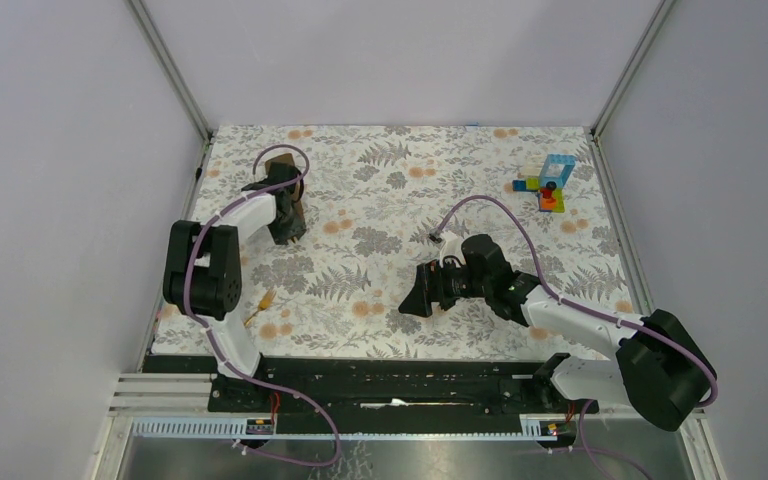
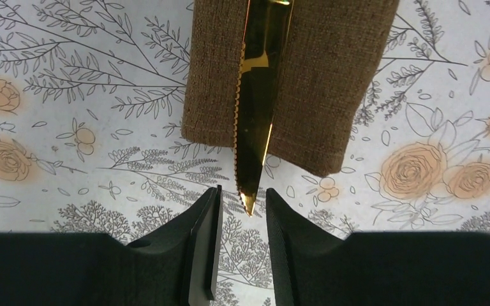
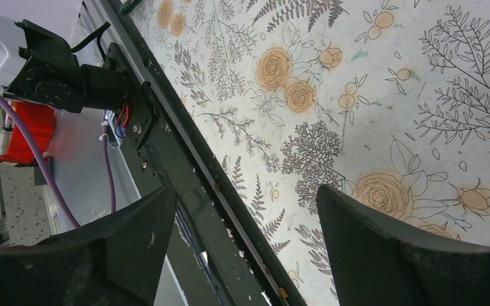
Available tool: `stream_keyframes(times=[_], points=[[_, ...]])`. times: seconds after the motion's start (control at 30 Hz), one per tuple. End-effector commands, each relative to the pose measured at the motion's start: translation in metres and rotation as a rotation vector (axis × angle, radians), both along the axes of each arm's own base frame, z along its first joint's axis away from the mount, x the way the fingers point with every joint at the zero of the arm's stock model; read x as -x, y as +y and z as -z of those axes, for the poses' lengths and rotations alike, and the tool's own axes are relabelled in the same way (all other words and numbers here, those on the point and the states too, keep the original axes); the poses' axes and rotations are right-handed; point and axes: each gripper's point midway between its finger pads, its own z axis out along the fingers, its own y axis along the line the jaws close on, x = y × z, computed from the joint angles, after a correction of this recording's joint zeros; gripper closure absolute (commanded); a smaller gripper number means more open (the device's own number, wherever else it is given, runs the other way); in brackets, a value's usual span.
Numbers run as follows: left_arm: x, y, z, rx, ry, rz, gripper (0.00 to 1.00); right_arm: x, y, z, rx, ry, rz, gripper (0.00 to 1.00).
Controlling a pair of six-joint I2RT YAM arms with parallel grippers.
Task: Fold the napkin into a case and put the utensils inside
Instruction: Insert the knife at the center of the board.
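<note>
Toward the far left corner of the tabletop, we see the plain brown woven-fabric napkin already folded into a narrow case, lying flat on the grey-and-orange floral table covering. A slender gold knife with a serrated edge runs along the case's middle, its pointed tip sticking out past the napkin's hem. Whether the rest sits under a flap or only in the crease, we cannot tell.

Our left gripper hangs just off that tip with its two black fingers a narrow gap apart, one on each side, clamped on nothing. We judge the step in hand to be seating the knife in the case.

A second thin yellow-orange cutlery piece lies well apart, near the near left corner of the tabletop, not yet in the case. Our right gripper hovers over the near edge with its jaws spread wide and nothing between them.

Next, the left arm has to lift clear without dragging the knife tip, then fetch the loose piece, which lies flat, so a low pinch is called for.
</note>
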Motion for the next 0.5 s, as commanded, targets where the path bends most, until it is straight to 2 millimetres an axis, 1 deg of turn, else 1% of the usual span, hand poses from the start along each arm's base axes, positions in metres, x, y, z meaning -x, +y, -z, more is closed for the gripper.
stream_keyframes(times=[0.0, 0.17, 0.23, 0.27, 0.3, 0.37, 0.4, 0.47], points=[[-0.011, 0.0, 0.006, 0.011, -0.022, 0.0, 0.64, -0.005, 0.001, -0.012, -0.03, -0.041, 0.005, 0.12], [-0.015, 0.004, 0.008, -0.009, -0.027, 0.002, 0.77, -0.005, 0.001, -0.012, -0.027, -0.041, 0.003, 0.12], [-0.015, 0.004, 0.006, -0.012, -0.028, 0.008, 0.8, -0.005, 0.001, -0.011, -0.026, -0.042, 0.003, 0.12], [-0.014, 0.003, 0.005, -0.011, -0.023, 0.012, 0.78, -0.006, 0.001, -0.012, -0.027, -0.043, 0.004, 0.12], [-0.012, 0.003, 0.004, -0.008, -0.015, 0.02, 0.74, -0.006, 0.001, -0.013, -0.027, -0.043, 0.003, 0.12], [-0.008, 0.003, -0.003, -0.009, -0.01, 0.028, 0.6, -0.006, 0.001, -0.012, -0.022, -0.046, 0.003, 0.12], [-0.007, 0.003, -0.009, -0.008, -0.018, 0.033, 0.57, -0.006, 0.0, -0.012, -0.021, -0.049, 0.007, 0.12], [-0.009, 0.006, -0.026, -0.009, -0.059, 0.03, 0.56, -0.006, 0.0, -0.012, -0.019, -0.05, 0.009, 0.12]])
